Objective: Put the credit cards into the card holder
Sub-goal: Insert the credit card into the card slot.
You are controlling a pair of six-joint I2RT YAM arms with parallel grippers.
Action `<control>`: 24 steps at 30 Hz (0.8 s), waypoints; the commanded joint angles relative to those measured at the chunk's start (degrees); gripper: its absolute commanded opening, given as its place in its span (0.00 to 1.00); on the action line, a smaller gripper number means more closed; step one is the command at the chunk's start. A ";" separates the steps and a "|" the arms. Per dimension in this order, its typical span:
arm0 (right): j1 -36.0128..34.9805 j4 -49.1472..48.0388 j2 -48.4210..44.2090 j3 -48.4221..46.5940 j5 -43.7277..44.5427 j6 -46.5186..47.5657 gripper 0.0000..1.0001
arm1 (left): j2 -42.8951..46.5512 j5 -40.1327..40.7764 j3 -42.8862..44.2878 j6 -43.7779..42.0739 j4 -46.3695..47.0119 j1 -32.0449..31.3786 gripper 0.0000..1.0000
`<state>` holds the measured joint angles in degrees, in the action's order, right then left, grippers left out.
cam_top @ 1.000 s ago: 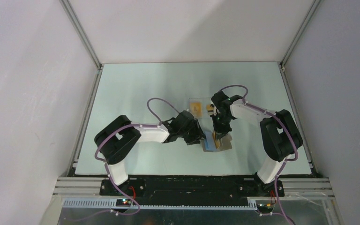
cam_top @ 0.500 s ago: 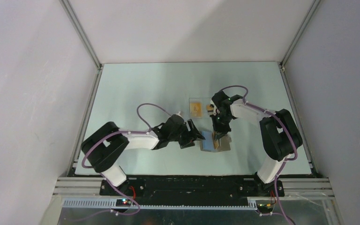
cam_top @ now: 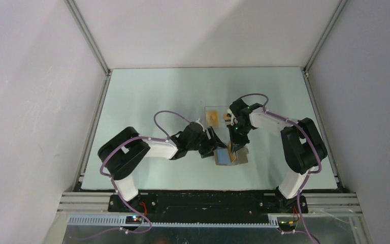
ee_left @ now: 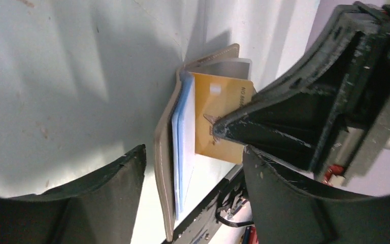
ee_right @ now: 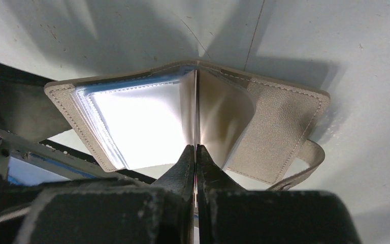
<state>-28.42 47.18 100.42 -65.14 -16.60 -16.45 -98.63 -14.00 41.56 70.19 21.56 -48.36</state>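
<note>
Right gripper clenches a thin orange-gold plastic credit card at the open grey-taupe folding card holder; left gripper (nine o'clock) gapes, empty.

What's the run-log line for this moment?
left jaws: open, facing card holder | right jaws: shut on credit card, at open holder's fold | phase: insertion

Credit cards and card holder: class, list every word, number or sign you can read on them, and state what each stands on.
Gold credit card: a short run of dark print near its upper edge, too blurred to read.
Card holder: no text visible on the faces shown.
Second card, in the clear box: too small to read in the top view.
Nothing in these views reads clearly.
</note>
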 commanded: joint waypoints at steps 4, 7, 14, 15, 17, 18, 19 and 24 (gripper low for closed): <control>0.10 -1.56 1.61 1.29 -1.29 -0.12 0.00 | -4.23 -0.66 2.85 -1.56 0.81 -0.43 0.47; 0.20 -1.33 1.50 1.30 -1.28 0.09 0.00 | -4.31 0.45 2.40 -2.06 -1.37 -0.35 0.15; 1.42 2.93 -1.95 1.33 7.97 0.90 0.00 | -1.56 3.55 2.16 -5.19 -9.74 0.97 0.00; 1.61 3.36 -2.39 1.33 9.08 1.03 0.00 | -1.34 3.59 2.31 -5.61 -10.74 1.18 0.00; 2.09 4.22 -2.31 1.32 11.84 1.41 0.00 | -1.01 3.58 2.81 -6.87 -12.07 1.37 0.00; 2.42 4.58 -2.15 1.31 12.84 1.75 0.00 | -1.01 3.37 3.28 -7.50 -12.33 1.46 0.00; 2.54 4.76 -1.92 1.28 13.49 1.80 0.00 | -1.07 3.08 3.49 -7.73 -12.86 1.44 0.00; 2.59 4.94 -1.94 1.29 15.53 1.67 0.00 | -1.64 2.45 4.52 -8.72 -13.72 1.49 0.00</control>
<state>-26.37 50.30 98.76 -64.62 -9.43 -16.21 -101.49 -13.26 45.23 65.30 13.17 -47.94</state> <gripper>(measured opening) 0.009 0.036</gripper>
